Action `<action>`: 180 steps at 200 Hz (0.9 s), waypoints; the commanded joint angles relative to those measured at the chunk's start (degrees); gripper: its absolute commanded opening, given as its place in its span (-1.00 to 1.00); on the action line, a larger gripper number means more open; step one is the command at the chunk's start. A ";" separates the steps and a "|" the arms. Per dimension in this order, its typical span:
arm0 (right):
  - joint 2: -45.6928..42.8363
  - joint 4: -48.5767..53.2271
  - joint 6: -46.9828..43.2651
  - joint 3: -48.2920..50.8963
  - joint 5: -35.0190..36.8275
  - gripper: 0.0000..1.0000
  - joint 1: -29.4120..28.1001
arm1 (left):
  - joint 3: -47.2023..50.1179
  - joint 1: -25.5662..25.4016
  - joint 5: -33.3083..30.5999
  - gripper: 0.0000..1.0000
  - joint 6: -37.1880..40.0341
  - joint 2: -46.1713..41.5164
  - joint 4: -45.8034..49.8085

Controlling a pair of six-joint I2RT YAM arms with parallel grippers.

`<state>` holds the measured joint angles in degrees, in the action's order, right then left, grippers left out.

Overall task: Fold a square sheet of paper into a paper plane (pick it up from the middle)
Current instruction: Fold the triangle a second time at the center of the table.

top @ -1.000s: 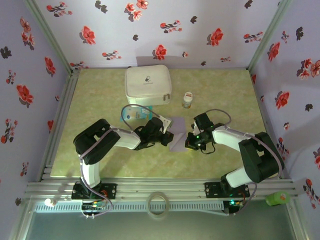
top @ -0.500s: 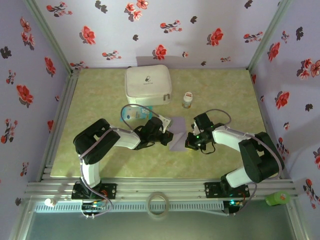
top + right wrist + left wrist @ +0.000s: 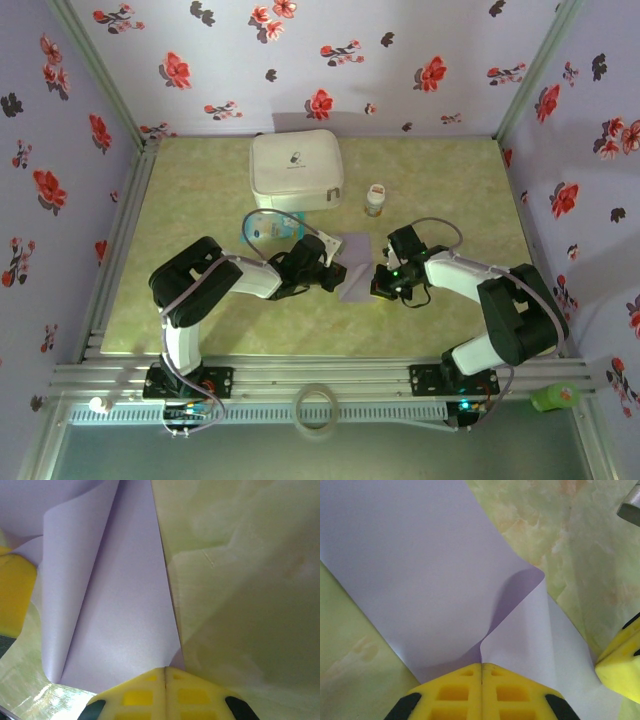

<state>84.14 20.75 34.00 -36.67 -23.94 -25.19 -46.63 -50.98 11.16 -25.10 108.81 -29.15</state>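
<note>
The square sheet of paper, plain lavender, lies partly folded on the green mat between my two grippers. My left gripper is shut on its left side; in the left wrist view the sheet buckles up into a curl that runs straight into the closed yellow jaws. My right gripper is shut on the sheet's right edge, and in the right wrist view a long folded flap ends well left of its closed jaws. Each wrist view catches the other gripper's yellow finger at the frame edge.
A white zip case sits at the back of the mat, a small jar to its right. A teal-and-white packet lies just behind the left arm. A tape ring and a green object rest on the near rail.
</note>
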 commanded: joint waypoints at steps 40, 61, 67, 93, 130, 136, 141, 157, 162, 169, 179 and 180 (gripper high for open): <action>1.17 2.82 -0.93 -0.07 3.20 -1.00 -0.11 | 2.07 0.50 -1.32 -0.88 0.48 0.34 -2.27; 1.19 2.78 -0.91 -0.05 3.22 -1.00 -0.03 | 2.33 0.49 -1.30 -0.88 0.32 -0.03 -2.79; 1.13 2.80 -0.83 -0.02 3.20 -1.00 -0.03 | 2.42 0.51 -1.31 -0.88 0.32 -0.06 -3.06; 1.17 2.74 -0.87 0.06 3.25 -1.00 -0.03 | 3.02 0.53 -1.31 -0.88 0.23 -0.44 -4.05; 1.36 2.50 -0.80 0.07 3.25 -1.00 -0.06 | 3.59 0.53 -1.30 -0.88 -0.12 -0.53 -5.19; 1.46 2.46 -0.70 0.12 3.20 -1.00 -0.03 | 3.65 0.55 -1.27 -0.88 -0.08 -0.53 -5.30; 1.39 2.43 -0.74 0.15 3.14 -1.00 -0.04 | 3.60 0.61 -1.27 -0.88 -0.12 -0.58 -5.31; 1.44 2.53 -0.78 0.10 3.11 -1.00 -0.07 | 3.78 0.62 -1.51 -0.88 -0.33 -0.85 -5.66; 1.43 2.54 -0.92 0.03 3.14 -1.00 -0.04 | 3.93 0.63 -1.57 -0.88 -0.50 -0.95 -6.02; 1.42 2.70 -0.93 0.07 3.16 -1.00 -0.04 | 4.09 0.62 -1.67 -0.88 -0.52 -1.06 -6.43; 1.36 2.63 -0.91 0.03 3.22 -1.00 0.01 | 4.00 0.62 -1.67 -0.88 -0.46 -1.06 -6.38; 1.33 2.63 -0.93 0.02 3.21 -1.00 -0.01 | 4.00 0.62 -1.67 -0.88 -0.47 -1.06 -6.37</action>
<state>84.18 20.75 34.00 -36.69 -23.94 -25.19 -43.59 -50.98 10.92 -25.15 108.79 -34.54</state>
